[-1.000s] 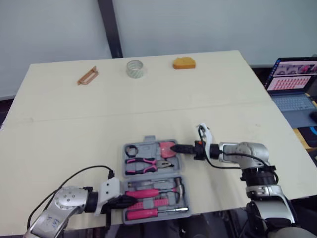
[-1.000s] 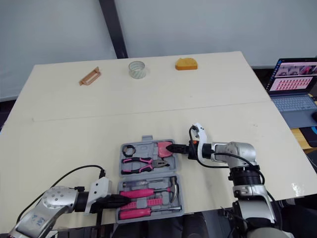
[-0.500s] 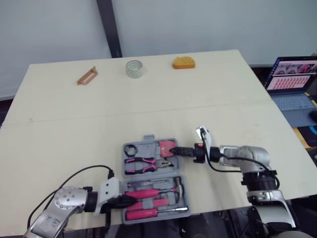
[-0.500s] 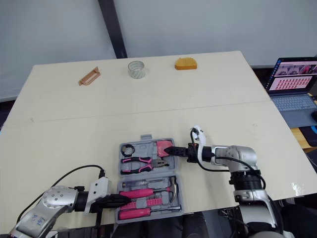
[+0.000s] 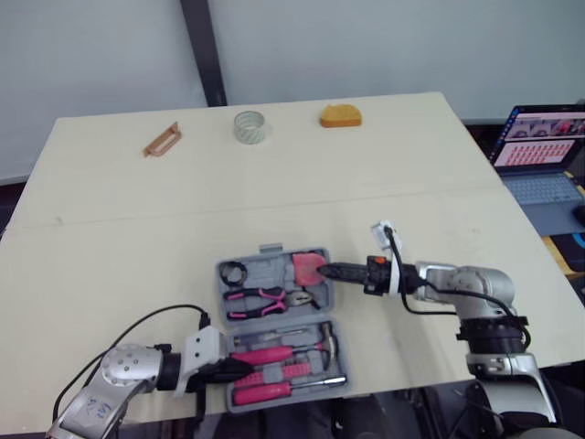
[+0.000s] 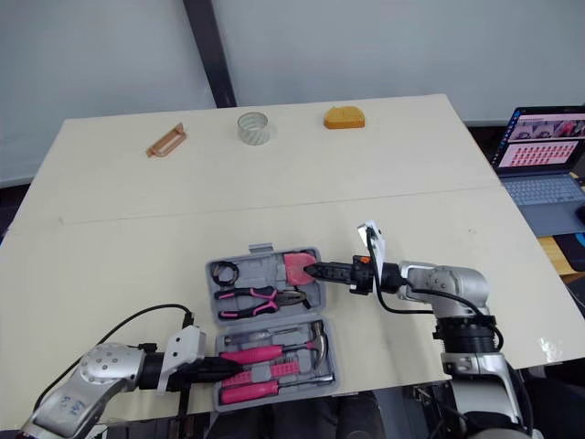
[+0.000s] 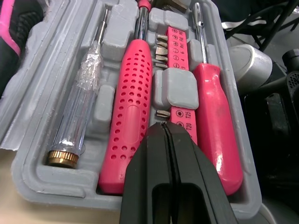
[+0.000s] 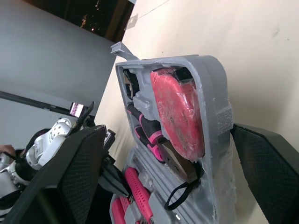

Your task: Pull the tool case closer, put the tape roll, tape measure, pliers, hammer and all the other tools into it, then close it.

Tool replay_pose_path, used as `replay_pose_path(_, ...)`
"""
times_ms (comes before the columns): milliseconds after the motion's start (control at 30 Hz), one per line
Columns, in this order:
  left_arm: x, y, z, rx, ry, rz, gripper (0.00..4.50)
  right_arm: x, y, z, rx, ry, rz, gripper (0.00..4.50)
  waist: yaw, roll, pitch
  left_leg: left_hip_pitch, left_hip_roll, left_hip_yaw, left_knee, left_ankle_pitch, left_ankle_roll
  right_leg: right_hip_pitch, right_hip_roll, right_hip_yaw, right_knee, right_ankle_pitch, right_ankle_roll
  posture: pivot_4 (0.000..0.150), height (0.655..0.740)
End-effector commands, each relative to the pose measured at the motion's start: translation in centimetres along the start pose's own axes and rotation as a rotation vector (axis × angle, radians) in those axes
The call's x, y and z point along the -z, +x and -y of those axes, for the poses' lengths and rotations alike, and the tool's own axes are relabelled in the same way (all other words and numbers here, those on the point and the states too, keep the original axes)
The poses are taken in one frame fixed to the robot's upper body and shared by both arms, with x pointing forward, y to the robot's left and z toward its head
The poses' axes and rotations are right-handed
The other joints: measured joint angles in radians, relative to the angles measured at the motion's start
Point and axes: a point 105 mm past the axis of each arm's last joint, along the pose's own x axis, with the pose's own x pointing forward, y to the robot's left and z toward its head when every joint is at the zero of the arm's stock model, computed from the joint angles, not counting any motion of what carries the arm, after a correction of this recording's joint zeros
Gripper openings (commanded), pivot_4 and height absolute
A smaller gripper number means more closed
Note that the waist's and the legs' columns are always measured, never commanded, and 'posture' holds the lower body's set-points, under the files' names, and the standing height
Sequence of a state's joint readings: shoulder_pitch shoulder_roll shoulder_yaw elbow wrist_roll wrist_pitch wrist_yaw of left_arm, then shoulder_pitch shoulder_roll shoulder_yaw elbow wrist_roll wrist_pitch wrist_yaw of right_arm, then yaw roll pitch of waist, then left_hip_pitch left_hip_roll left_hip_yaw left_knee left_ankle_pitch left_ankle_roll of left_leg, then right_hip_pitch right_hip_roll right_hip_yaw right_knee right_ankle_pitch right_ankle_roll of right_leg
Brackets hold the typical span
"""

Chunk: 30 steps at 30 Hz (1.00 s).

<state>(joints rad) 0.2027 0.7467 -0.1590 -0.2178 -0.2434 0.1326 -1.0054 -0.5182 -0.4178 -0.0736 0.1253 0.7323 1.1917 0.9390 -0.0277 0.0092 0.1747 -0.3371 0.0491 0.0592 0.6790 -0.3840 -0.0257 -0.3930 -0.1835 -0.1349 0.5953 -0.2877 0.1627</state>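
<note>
The grey tool case [image 5: 322, 366] lies open near the table's front edge. Its far half [image 5: 274, 262] is tipped up a little and holds a black ring [image 5: 234, 272], pink pliers [image 5: 265, 298] and a pink tape measure [image 5: 309, 269]. The near half holds a pink hammer [image 5: 283, 350], a screwdriver [image 7: 212, 116] and bits. My right gripper [image 5: 322, 272] is open, with the far half's right edge [image 8: 224, 121] between its fingers. My left gripper [image 7: 163, 125] is shut at the case's front left corner. A clear tape roll [image 5: 248, 126] stands far back.
At the table's [image 5: 274, 183] far edge lie an orange handle-shaped piece [image 5: 162, 140] and an orange block [image 5: 339, 115]. A laptop [image 5: 539, 146] sits off the table to the right. A black cable [image 5: 146, 320] loops beside my left arm.
The case's far half has tipped up and shifted left with my right gripper rising at its edge. The left gripper has stayed in place.
</note>
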Motion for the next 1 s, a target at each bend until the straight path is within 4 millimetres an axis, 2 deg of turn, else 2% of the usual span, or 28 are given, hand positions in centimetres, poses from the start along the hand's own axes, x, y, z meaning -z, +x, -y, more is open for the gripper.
replay_pose_path(33,2.7,-0.3,-0.3,-0.046,-0.097,-0.085,0.0,-0.9,0.0,-2.1,-0.102,-0.072,0.02,4.45,0.0,0.0,0.0,0.0,0.0,0.0,0.0,0.0,0.0,0.0,0.0,0.0,0.0,0.0,0.0,0.15,0.74)
replay_pose_path(567,2.7,-0.1,-0.5,-0.091,-0.119,-0.052,0.0,-0.9,-1.2,-4.5,-0.207,-0.123,-0.013,4.45,0.004,0.0,0.0,0.0,0.0,0.0,0.001,0.0,0.0,0.0,0.0,0.0,0.0,0.0,0.0,0.15,0.74)
replay_pose_path(800,2.5,-0.2,-0.7,-0.124,-0.139,-0.019,0.0,-0.2,-1.6,-4.6,-0.206,-0.14,-0.058,4.45,0.006,0.0,0.0,0.0,0.0,0.0,0.001,0.0,0.0,0.001,0.0,0.001,0.0,0.0,0.0,0.15,0.74)
replay_pose_path(1000,0.9,-1.2,-1.2,-0.173,-0.144,0.036,0.0,0.4,-1.9,-5.8,-0.265,-0.162,-0.102,4.45,0.004,0.0,0.0,0.0,0.0,0.0,0.001,0.0,0.0,0.0,0.0,0.001,0.0,0.0,0.0,0.15,0.74)
